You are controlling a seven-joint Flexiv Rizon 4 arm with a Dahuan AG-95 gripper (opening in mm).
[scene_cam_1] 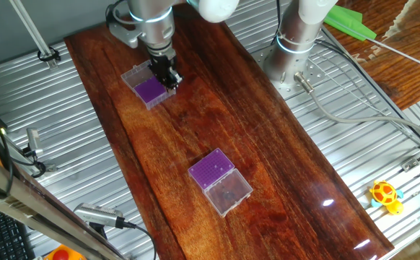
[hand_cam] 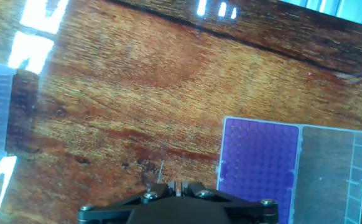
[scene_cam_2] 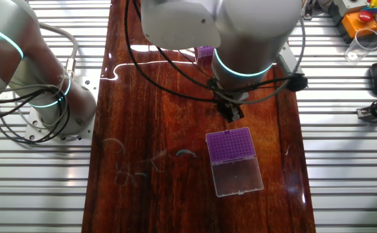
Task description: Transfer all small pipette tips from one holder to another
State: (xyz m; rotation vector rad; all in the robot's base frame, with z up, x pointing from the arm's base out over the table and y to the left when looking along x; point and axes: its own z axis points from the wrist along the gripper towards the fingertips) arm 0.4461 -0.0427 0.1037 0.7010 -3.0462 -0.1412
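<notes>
Dark wood tabletop (scene_cam_1: 268, 144) on ribbed metal bench (scene_cam_1: 73, 108), gripper (scene_cam_1: 168, 76) fingers together.

Glossy dark wooden tabletop (scene_cam_1: 268, 137) on ribbed metal bench (scene_cam_1: 73, 137), reflecting lights.

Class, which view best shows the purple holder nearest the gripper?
The other fixed view: purple holder whole, unblocked. One fixed view shows it small beside the gripper; hand view cuts its lower edge.
</notes>
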